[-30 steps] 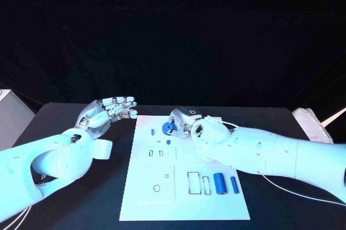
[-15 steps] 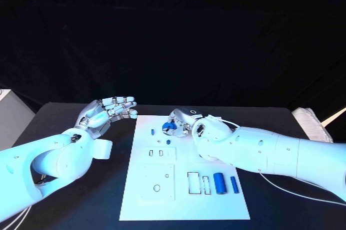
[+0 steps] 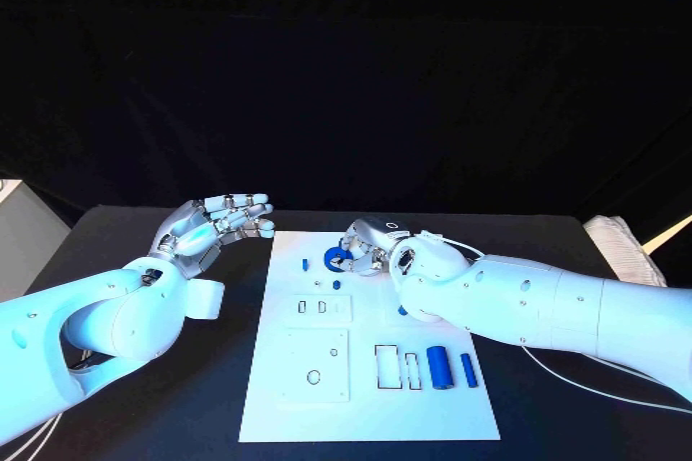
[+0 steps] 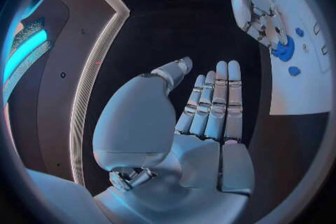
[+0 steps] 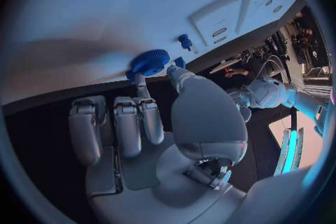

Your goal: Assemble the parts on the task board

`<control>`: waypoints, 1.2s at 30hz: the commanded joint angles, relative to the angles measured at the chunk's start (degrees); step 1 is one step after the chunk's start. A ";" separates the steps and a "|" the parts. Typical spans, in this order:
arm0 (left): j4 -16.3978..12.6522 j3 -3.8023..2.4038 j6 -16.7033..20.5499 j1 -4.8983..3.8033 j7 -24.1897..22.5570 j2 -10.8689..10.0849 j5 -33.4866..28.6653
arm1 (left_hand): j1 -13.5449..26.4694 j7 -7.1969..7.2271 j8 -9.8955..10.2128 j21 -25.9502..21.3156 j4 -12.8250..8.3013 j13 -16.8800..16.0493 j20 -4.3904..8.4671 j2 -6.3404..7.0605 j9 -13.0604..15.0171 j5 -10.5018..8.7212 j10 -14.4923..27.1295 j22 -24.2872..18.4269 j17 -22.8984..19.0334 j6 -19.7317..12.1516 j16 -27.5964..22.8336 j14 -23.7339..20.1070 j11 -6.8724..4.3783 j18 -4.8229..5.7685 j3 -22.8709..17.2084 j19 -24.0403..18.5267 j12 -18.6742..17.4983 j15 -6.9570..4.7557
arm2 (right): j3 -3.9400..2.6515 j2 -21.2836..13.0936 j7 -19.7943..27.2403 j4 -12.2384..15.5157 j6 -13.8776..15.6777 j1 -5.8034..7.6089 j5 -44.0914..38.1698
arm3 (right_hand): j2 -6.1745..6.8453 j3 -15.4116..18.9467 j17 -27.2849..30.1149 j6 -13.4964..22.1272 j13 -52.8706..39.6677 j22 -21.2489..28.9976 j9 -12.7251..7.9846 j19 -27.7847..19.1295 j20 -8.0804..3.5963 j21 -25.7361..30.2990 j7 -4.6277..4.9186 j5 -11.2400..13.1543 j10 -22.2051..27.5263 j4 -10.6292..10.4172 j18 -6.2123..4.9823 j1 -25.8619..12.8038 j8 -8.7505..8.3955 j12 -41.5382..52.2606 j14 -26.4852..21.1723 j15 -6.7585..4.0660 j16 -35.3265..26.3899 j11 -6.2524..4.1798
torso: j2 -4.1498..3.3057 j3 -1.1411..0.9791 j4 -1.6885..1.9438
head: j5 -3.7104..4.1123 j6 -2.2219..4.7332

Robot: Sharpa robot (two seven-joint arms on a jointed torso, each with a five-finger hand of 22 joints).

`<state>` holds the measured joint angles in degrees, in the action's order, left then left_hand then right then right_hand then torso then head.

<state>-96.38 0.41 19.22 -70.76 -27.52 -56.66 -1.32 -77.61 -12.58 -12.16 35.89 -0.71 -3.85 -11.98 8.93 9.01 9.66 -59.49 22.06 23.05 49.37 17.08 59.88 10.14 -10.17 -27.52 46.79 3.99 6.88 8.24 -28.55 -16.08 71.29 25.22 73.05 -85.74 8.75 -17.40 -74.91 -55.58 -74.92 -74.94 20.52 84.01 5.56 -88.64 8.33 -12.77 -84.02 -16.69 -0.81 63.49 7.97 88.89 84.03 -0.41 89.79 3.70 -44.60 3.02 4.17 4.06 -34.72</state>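
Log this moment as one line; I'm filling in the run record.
right hand: holds blue gear at task board far end | left hand: open, off board | two blue cylinders: on board

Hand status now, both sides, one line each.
Left hand: open, holding nothing, beside the board.
Right hand: fingertips pinching the blue gear at the board's far end.
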 commanded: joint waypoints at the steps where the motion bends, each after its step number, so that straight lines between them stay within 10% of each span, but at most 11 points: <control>1: -0.15 -0.05 -0.87 -0.08 -0.38 0.03 -0.04 | 0.16 -1.03 0.01 0.29 -0.04 -0.04 -0.01 -0.37 0.05 0.07 0.36 0.05 0.05 -0.29 0.12 -0.36 0.01 0.04 -0.35 -0.51 0.27 -0.19 | 0.17 -0.39 -0.47 0.25 -2.13 -0.26 -0.14 | -0.33 -0.28 -15.09 0.39 -14.27 -14.03 -0.04 5.33 0.18 -0.33 0.03 0.03 -5.33 0.12 0.49 -0.14 -0.13 0.16 5.97 0.07 0.21 -0.03 | 0.00 -0.01 0.04 | -0.03 -0.03; 21: 0.31 -0.05 -0.99 -0.06 -0.52 0.02 -0.04 | 0.31 -1.08 0.01 0.46 0.06 -0.03 -0.08 -0.34 0.06 0.03 0.39 0.16 0.13 -0.33 0.12 -0.43 0.06 0.05 -0.36 -0.68 0.26 -0.14 | -0.14 -11.29 5.03 10.14 8.43 0.90 8.38 | 0.08 -0.95 -15.09 0.71 -13.97 -13.21 -0.07 4.79 0.10 0.52 0.12 -0.32 -5.08 0.81 0.23 1.01 -0.59 -0.22 5.97 0.03 0.21 0.00 | 0.36 -0.19 -0.61 | -0.25 0.50; 30: 0.93 -0.04 -1.24 -0.06 -0.51 0.46 -0.06 | 0.38 -1.09 0.01 0.48 0.10 -0.03 -0.09 -0.32 0.06 0.01 0.40 0.17 0.15 -0.33 0.13 -0.44 0.07 0.05 -0.34 -0.71 0.26 -0.13 | -0.56 -20.90 7.62 15.39 3.48 3.49 17.56 | 2.25 -2.54 -14.97 1.66 -13.54 -12.79 -0.12 4.49 0.40 1.03 0.69 3.88 -4.71 5.44 0.09 8.00 -1.93 -0.83 5.94 0.40 0.17 0.46 | 0.76 -0.71 -1.63 | 0.00 0.80; 36: 1.14 -0.03 -1.52 -0.05 -0.42 0.84 -0.08 | 0.38 -1.09 0.01 0.48 0.10 -0.03 -0.09 -0.32 0.06 0.01 0.40 0.17 0.15 -0.33 0.13 -0.44 0.07 0.05 -0.34 -0.71 0.26 -0.13 | -0.58 -24.97 10.12 16.16 -1.32 3.93 17.81 | 2.88 -3.70 -15.09 1.41 -13.60 -12.93 -0.05 4.57 0.48 0.93 0.84 3.55 -4.74 8.20 0.13 11.84 -2.30 -0.80 5.97 0.49 0.21 0.57 | 0.79 -0.98 -1.60 | 0.27 0.53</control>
<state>-95.21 0.41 19.01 -70.76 -27.54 -55.94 -1.31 -77.61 -12.58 -12.16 36.12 -0.71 -3.85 -11.98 8.93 9.00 9.66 -59.49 22.17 23.12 49.37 17.08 59.88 10.14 -10.18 -27.52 46.37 3.99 6.88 7.65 -53.21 -9.48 87.28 28.58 76.92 -69.89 11.68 -21.14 -74.94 -54.30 -74.90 -74.92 20.44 84.01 5.55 -87.75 8.94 -8.85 -84.01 -8.67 -0.82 75.02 5.89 88.34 84.03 -0.41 89.79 3.71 -43.85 2.23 2.64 4.19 -34.06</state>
